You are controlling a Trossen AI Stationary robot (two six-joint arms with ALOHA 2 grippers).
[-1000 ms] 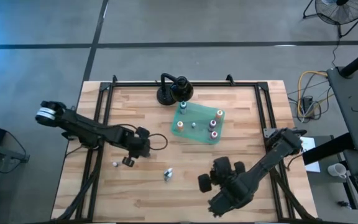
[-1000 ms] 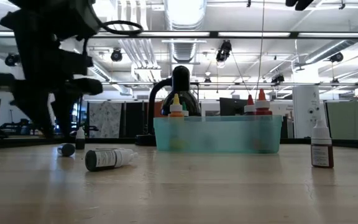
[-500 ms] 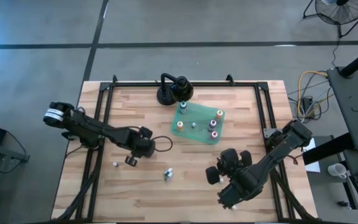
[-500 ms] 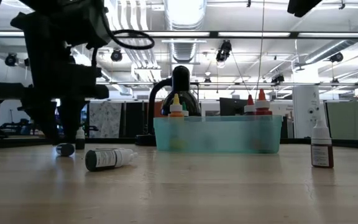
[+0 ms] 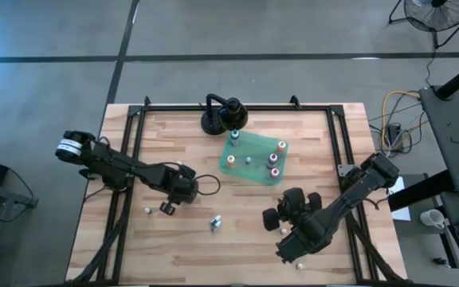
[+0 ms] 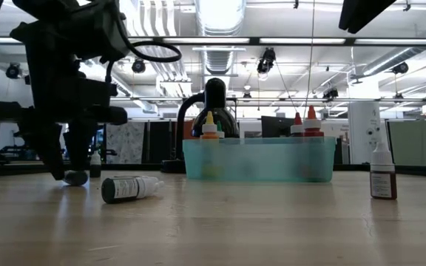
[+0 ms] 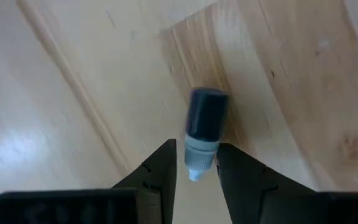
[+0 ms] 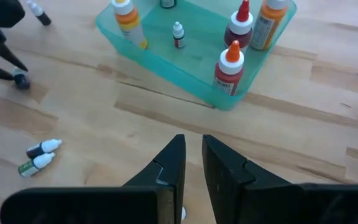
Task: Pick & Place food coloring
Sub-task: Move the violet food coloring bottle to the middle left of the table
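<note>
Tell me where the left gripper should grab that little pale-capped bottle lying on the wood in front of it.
Grip the pale-capped bottle across its dark body, just below the cap, coming straight down from above. It lies on its side on the table, so its round sides face the left gripper, whose fingers already straddle its narrow end. The body looks a steadier hold than the tapering tip.

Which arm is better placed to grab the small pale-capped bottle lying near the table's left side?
Left. The left claw is directly over that bottle, fingers open on either side of it. The right claw hangs across the table, below the green tray.
</note>
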